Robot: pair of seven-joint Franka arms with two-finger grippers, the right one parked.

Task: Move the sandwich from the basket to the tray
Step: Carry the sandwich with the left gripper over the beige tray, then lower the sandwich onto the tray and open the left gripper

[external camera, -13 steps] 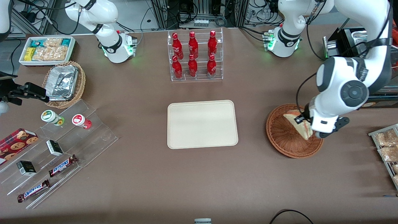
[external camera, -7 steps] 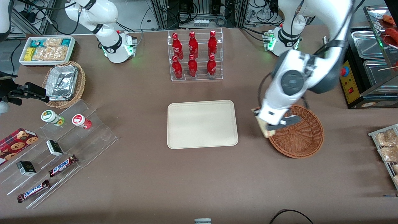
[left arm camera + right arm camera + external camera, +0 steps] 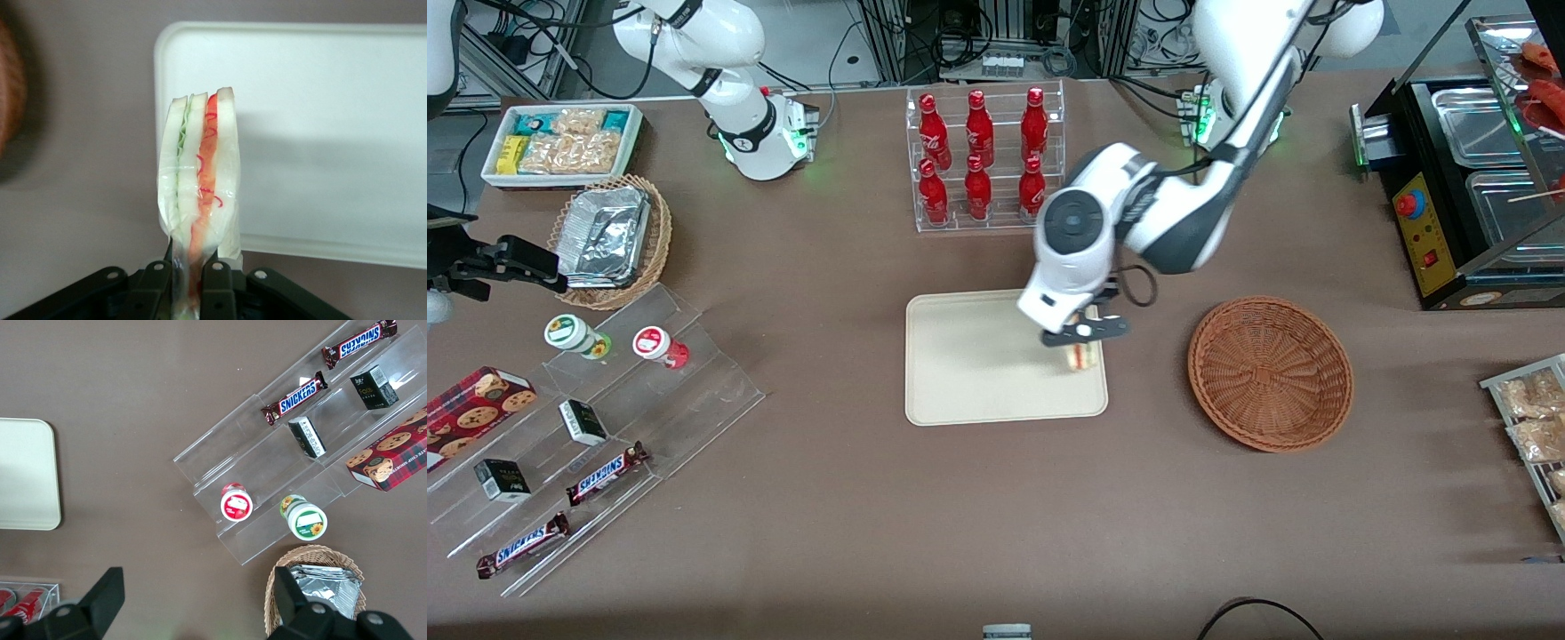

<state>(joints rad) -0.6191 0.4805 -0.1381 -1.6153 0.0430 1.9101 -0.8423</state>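
My left gripper (image 3: 1083,336) (image 3: 189,283) hangs above the cream tray (image 3: 969,373) (image 3: 347,100), over the edge nearest the basket. Its black fingers (image 3: 217,280) are shut on the sandwich (image 3: 1083,356) (image 3: 199,173), a plastic-wrapped white wedge with green and red-orange filling, held on edge with its cut face showing. The sandwich hangs just over the tray's rim. The reddish-brown wicker basket (image 3: 1270,372) (image 3: 8,87) stands beside the tray, toward the working arm's end, with nothing in it.
A clear rack of red bottles (image 3: 983,160) stands farther from the camera than the tray. Toward the parked arm's end are a foil-tray basket (image 3: 612,240), a white snack bin (image 3: 560,142) and an acrylic stand with jars and candy bars (image 3: 587,427). A black oven (image 3: 1485,178) sits past the basket.
The left gripper lifted the sandwich out of the basket and carried it sideways to above the tray's edge. The basket now holds nothing.
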